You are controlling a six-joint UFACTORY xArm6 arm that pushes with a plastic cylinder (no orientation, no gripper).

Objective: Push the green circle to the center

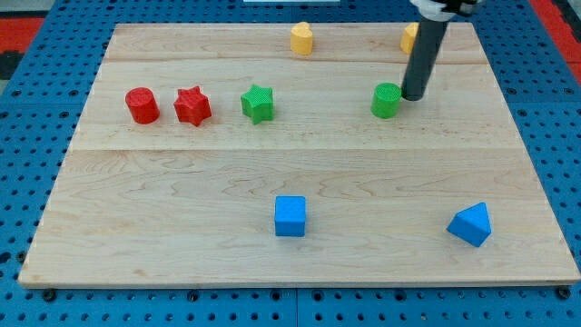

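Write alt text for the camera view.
My tip sits just right of the green circle on a wooden board. Left of it stand a green star, red star and red circle; two yellow blocks sit at the top, two blue blocks near the bottom.

Straight dark rod, my tip.

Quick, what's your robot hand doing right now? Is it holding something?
No gripper here, just a rod, so nothing is held.
My tip sits right beside the green circle, on its right in the view; whether they touch cannot be told.
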